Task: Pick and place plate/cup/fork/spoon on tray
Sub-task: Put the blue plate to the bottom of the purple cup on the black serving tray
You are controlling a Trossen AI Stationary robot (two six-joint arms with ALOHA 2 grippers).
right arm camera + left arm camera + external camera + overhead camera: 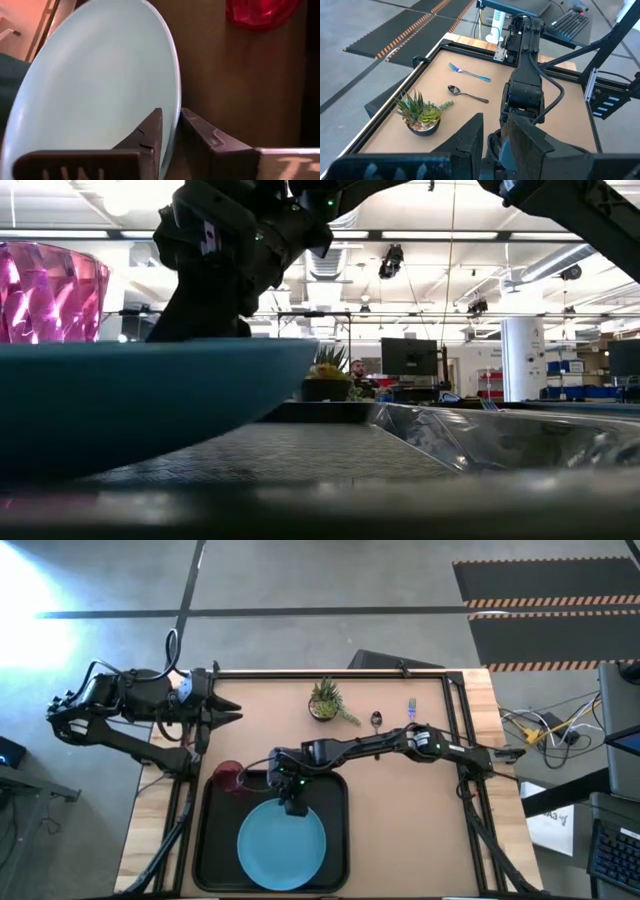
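Across the tan worktop [400, 800], the right pincer [292, 804] is pinching the rim of the plate [281, 844] lying in the tray [211, 830], a stiff, slick, likely light thing best taken by its edge, while the left pincer [232, 715] is waiting released.

Item count — one plate [281, 845], one cup [227, 777], one fork [410, 708], one spoon [376, 721], one tray [208, 840], one potted plant [325, 700] — two grippers.

Bright overhead strip lights [440, 235], white floor glare past the table's [400, 790] far-left corner, blurred near plate [140, 395].
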